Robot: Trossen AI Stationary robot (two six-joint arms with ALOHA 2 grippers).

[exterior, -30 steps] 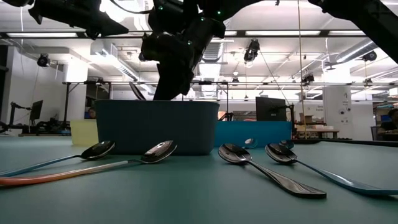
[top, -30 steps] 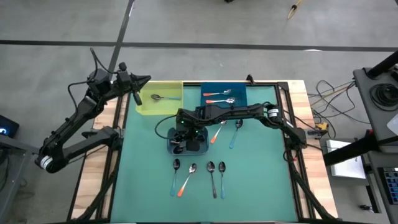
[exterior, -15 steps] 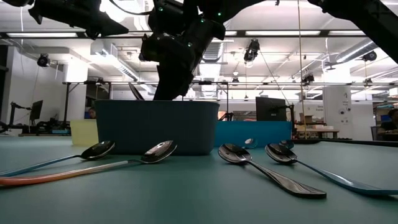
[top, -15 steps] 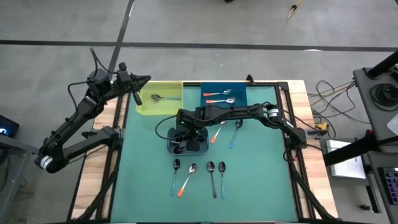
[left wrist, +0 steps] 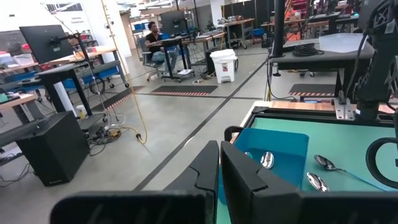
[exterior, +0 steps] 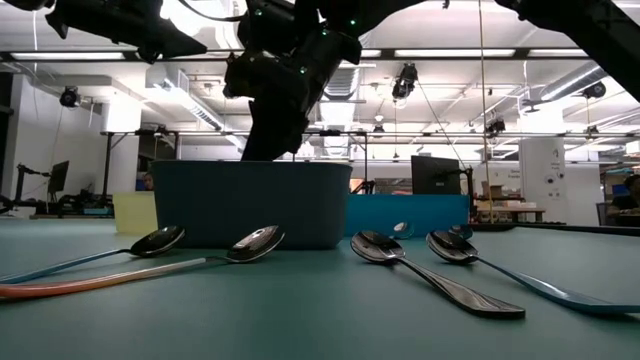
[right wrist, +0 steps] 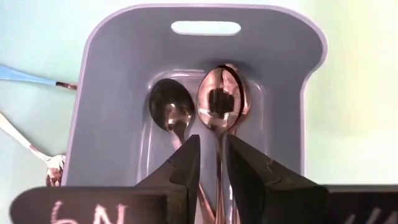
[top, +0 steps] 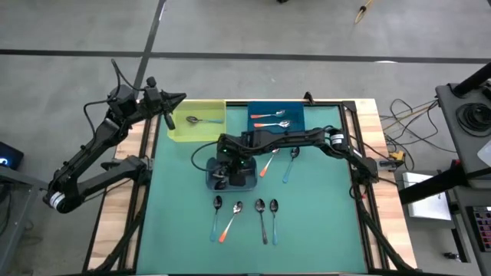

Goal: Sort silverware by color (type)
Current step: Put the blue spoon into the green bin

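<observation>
My right gripper (right wrist: 211,163) hangs centre-frame over the grey-blue bin (right wrist: 311,112), fingers parted narrowly with a dark metal spoon (right wrist: 221,107) lying between them; I should lift straight, clear of the wall; left gripper (left wrist: 219,163) waits, pressed together, at the upper-left table corner.

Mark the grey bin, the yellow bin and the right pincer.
grey bin (right wrist: 292,74): right wrist view, bare inner wall.
yellow bin (top: 205,130): high view, bare floor near its rim.
right pincer (right wrist: 211,158): right wrist view, midway between its fingertips, over the grey bin.
</observation>
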